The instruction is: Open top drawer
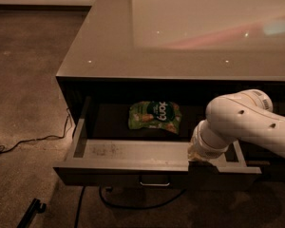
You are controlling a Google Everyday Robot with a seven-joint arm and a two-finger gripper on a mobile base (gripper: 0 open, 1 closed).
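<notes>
My arm (pixel 247 122) is a thick, rounded white shell, smooth and slightly glossy, with a few small dark round dots scattered over it. A finely ribbed band rings the fat segment at its far right end. Towards the left the shell narrows into a paler, cream-coloured collar. Below that collar the gripper (pixel 203 161) shows only as a pale shape, at the near right edge of the top drawer (pixel 118 175).
</notes>
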